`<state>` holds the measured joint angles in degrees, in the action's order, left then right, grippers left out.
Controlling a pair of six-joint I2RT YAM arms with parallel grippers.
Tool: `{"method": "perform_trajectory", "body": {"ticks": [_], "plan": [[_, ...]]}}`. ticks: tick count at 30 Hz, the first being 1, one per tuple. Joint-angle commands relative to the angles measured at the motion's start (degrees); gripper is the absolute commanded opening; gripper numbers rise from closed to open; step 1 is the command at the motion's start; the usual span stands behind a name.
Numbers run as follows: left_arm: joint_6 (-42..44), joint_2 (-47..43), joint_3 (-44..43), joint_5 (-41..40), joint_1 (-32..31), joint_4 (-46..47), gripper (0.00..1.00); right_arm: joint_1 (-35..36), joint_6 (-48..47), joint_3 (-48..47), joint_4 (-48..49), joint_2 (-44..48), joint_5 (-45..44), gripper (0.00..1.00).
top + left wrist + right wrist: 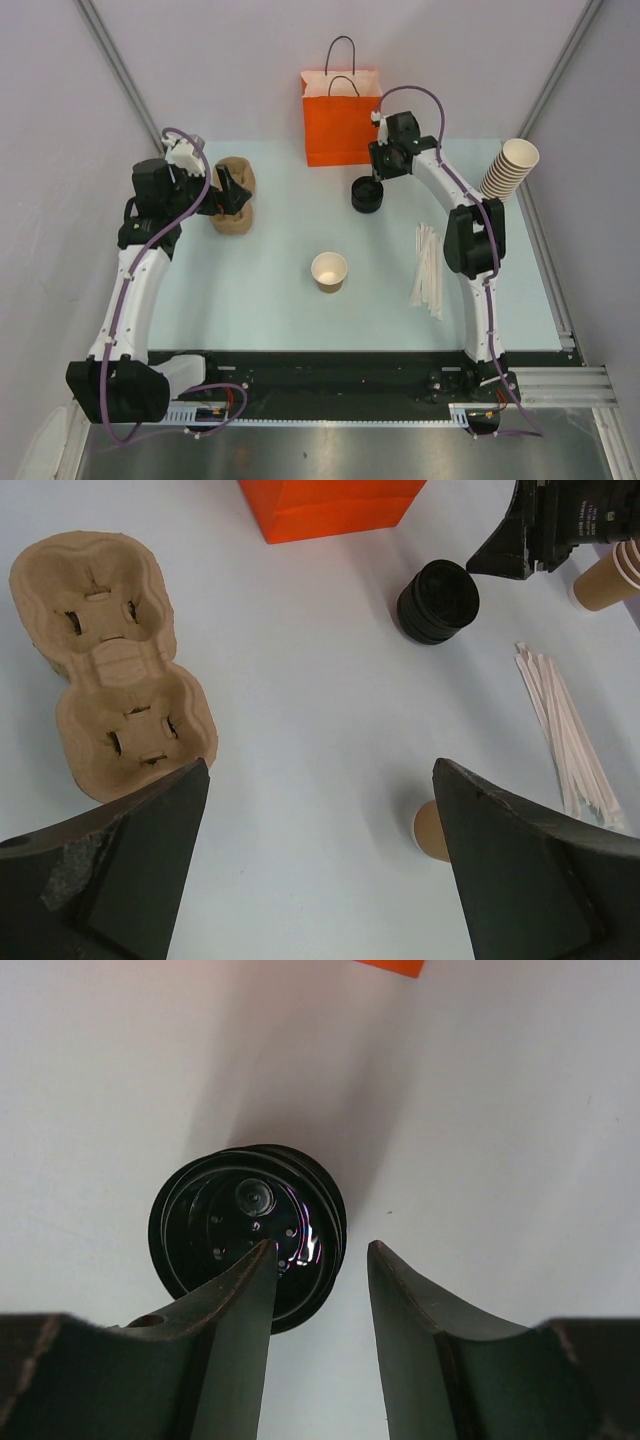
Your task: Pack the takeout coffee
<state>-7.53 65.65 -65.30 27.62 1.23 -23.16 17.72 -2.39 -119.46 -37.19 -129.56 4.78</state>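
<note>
No lidded takeout coffee is in view. A lone lidless brown paper cup point(329, 271) point(431, 831) stands mid-table. The stack of black lids point(366, 194) point(437, 602) point(235, 1225) sits in front of the orange bag point(341, 118) point(330, 505). My right gripper point(372, 180) point(320, 1248) hangs over the stack's right rim. Its jaws are partly open, one finger above the top lid and the other outside the stack, gripping nothing. My left gripper point(232, 192) point(320, 770) is wide open and empty beside the cardboard cup carrier point(233, 195) point(110, 670).
A tilted stack of lidless tan cups point(508, 167) point(610, 575) leans at the table's right edge. A bundle of white paper-wrapped straws point(428, 270) point(570, 740) lies right of the lone cup. Walls close in on both sides.
</note>
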Motion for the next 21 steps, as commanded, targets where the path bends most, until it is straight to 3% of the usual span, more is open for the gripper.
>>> {"method": "perform_trajectory", "body": {"ticks": [1,21], "plan": [[-0.6,0.4,-1.8,0.3,-0.4,2.2,0.99,0.0,-0.5,-3.9,-0.9,-1.7,-0.6,0.46],[-1.0,1.5,-1.9,0.6,-0.4,2.6,1.00,0.3,-1.6,-6.4,-1.7,-5.3,-0.3,0.35]]}}
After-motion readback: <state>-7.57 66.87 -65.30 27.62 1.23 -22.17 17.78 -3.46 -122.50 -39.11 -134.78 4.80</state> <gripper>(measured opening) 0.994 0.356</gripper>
